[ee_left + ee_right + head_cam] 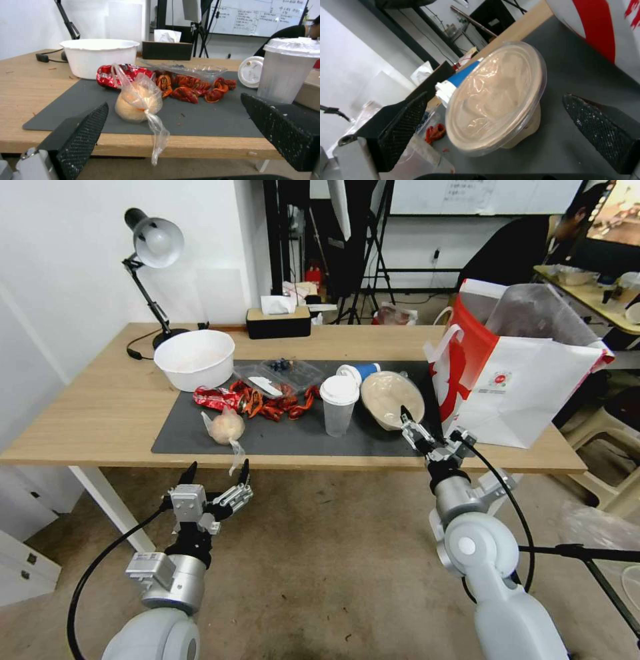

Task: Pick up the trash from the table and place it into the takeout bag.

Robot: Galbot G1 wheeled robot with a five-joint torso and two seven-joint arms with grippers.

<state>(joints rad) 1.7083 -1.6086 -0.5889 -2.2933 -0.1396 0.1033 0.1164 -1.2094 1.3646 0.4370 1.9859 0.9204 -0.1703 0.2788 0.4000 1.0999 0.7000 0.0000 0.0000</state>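
Note:
On the table (100, 413), the trash lies over a dark grey mat (293, 437): a knotted clear bag with a beige lump (227, 427) (138, 103), a crushed red can (212, 397) (108, 73), red scraps (270, 405) (193, 88), a clear lidded cup (339, 407) (288, 70), a blue paper cup (363, 372) (465, 75) on its side, and a beige round bowl (392, 399) (496, 100) with a clear lid. The takeout bag (527, 387) stands open at the table's right end. My left gripper (217, 473) (174, 101) is open, just off the front edge facing the knotted bag. My right gripper (432, 427) (495, 96) is open at the bowl's near side, its fingers pointing toward the bowl.
A white bowl (195, 359) and a clear clamshell box (283, 373) sit at the mat's back left. A desk lamp (153, 253) and a black tissue box (278, 321) stand at the table's far edge. A person sits behind the bag at the far right.

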